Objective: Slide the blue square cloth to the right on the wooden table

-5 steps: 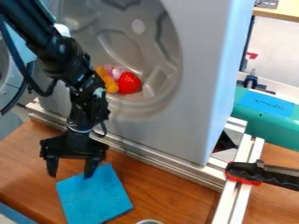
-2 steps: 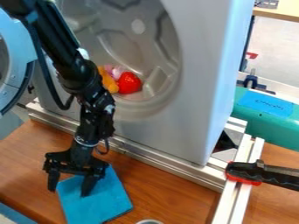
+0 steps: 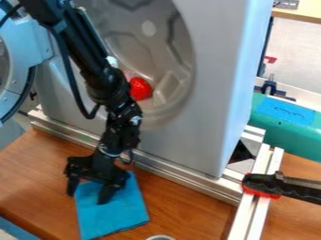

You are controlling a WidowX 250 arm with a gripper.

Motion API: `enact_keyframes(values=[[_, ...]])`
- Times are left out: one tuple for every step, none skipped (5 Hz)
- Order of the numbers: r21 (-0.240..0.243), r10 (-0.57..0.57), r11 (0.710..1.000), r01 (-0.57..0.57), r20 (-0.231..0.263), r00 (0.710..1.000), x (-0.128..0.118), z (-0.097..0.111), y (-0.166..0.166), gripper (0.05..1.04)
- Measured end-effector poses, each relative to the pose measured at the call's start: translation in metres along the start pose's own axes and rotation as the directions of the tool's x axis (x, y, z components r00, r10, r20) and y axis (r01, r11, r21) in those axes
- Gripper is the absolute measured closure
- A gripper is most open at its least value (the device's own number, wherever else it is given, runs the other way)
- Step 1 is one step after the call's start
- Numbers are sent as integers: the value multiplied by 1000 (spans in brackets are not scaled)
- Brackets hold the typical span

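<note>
"Where's the gripper (image 3: 87,197) in all this?"

"Down in front of the washer (image 3: 188,140), low over the wooden table (image 3: 188,211), with the arm slanting across the washer's face."

"Has it got hold of anything?"

"Doesn't look like it. Its two fingers are spread, pointing down, with a wide gap between them."

"And the blue cloth (image 3: 116,211)?"

"Right under it, flat on the table in front of the washer. One fingertip is over the cloth, the other is down by its edge. The cloth shows between them, and most of it spreads out on the side away from the washer. Whether the tips touch it, I can't tell from here."

"What's that red thing (image 3: 140,88)?"

"Something rounded, sitting inside the washer's round opening, with a bit of something pink (image 3: 129,75) just beside it, partly behind the arm."

"And around the washer?"

"A metal rail (image 3: 182,179) runs along the foot of its front. The pale blue door (image 3: 37,43) stands open at one side. By the opposite front corner there's a black-and-red clamp (image 3: 263,185) on another rail (image 3: 257,206). Beyond that same side of the washer is a green container (image 3: 282,129) with a blue label (image 3: 285,110) on it."
</note>
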State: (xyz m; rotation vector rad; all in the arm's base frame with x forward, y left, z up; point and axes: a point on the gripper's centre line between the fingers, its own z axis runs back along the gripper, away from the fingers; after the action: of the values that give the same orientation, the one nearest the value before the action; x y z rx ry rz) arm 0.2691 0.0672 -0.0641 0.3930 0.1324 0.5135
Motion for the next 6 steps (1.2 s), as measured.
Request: enact_keyframes(values=[[-109,-106,987,120,132,986,1,32,-42,83],[-237,-132,955,176,189,973,-4,61,-74,83],[-301,-143,932,203,209,967,-15,69,-96,83],[-288,-172,930,228,206,963,-18,69,-96,83],[-277,-200,922,269,254,946,-15,93,-68,83],[-238,-264,921,310,205,942,-10,95,-14,83]])
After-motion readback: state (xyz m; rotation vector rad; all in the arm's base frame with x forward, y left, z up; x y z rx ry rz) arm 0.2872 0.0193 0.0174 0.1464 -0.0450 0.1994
